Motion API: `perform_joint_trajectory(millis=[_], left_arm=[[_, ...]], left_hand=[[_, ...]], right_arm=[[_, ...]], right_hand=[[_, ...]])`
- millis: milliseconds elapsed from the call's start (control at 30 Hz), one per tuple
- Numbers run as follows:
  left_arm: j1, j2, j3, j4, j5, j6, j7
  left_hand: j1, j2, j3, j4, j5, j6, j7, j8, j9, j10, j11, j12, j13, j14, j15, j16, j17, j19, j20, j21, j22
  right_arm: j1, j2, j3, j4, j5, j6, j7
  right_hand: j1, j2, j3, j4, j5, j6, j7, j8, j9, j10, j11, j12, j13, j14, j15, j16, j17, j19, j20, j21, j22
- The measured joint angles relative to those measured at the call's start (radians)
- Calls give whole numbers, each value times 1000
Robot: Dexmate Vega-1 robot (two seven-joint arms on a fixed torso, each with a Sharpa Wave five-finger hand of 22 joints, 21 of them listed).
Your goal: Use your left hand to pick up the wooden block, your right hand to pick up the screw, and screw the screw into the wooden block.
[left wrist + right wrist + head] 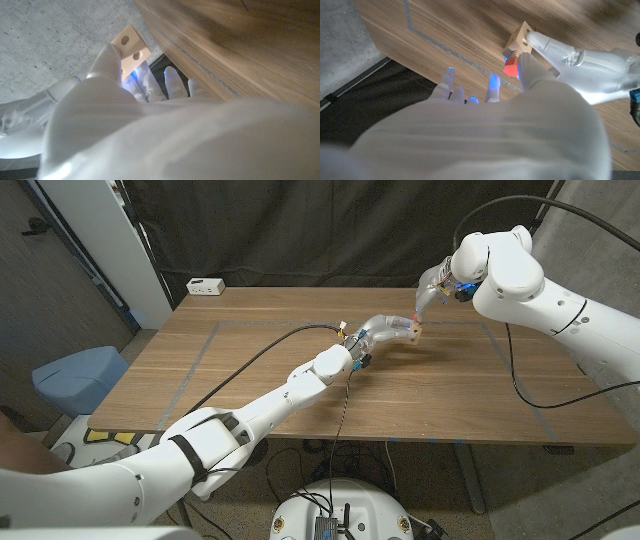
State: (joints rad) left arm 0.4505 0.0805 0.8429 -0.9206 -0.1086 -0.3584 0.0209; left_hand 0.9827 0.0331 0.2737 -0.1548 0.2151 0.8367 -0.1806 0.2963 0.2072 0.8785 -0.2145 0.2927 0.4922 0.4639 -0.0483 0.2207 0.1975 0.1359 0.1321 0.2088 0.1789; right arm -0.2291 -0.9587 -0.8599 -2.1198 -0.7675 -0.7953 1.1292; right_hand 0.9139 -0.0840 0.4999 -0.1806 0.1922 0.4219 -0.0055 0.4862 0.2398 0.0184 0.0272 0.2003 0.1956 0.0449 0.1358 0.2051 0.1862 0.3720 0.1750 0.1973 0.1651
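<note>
- The left hand point(392, 330) grasps the wooden block point(414, 331) above the table's point(250, 370) far right part, holes turned towards the screw.
- The right hand point(432, 288) pinches the screw point(510, 66) by its red head, tip at a hole, so turning can probably begin.

The head view looks down over both arms at the worktop point(300, 380). Each wrist view peers close along its hand; all three share the block point(413, 330).

A lab: black curtain point(300, 230) backdrop, bare wooden table point(250, 380), trailing cables point(250, 360), concrete floor point(50, 45).
</note>
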Motion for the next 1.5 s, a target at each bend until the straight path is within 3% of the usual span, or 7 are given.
perform_joint_trajectory(millis=[400,1200,1500], left_arm=[[2,1,1,-6,3,10,2],[11,6,4,-28,6,20,7],[7,1,5,-17,6,20,4]], left_hand=[[0,1,0,0,0,0,0,-4,0,2,-2,0,0,0,0,0,0,0,0,0,0],[-3,6,0,0,0,0,0,-2,0,2,-2,-3,0,0,0,-8,0,0,0,0,0],[-3,6,0,0,0,0,0,-2,0,1,-2,-4,0,0,0,-8,0,0,0,0,0]], right_arm=[[-34,18,27,2,-36,4,17],[-66,50,64,17,-108,31,58],[-70,54,67,21,-124,32,62]], right_hand=[[8,0,4,4,-4,30,5,21,9,10,0,0,0,11,0,0,0,11,-3,0,0],[-7,-7,-9,25,-7,40,15,37,23,26,13,0,0,18,3,6,7,16,2,0,0],[-7,-7,-9,25,-7,72,14,62,32,43,7,0,0,32,3,6,7,21,-4,0,0]])
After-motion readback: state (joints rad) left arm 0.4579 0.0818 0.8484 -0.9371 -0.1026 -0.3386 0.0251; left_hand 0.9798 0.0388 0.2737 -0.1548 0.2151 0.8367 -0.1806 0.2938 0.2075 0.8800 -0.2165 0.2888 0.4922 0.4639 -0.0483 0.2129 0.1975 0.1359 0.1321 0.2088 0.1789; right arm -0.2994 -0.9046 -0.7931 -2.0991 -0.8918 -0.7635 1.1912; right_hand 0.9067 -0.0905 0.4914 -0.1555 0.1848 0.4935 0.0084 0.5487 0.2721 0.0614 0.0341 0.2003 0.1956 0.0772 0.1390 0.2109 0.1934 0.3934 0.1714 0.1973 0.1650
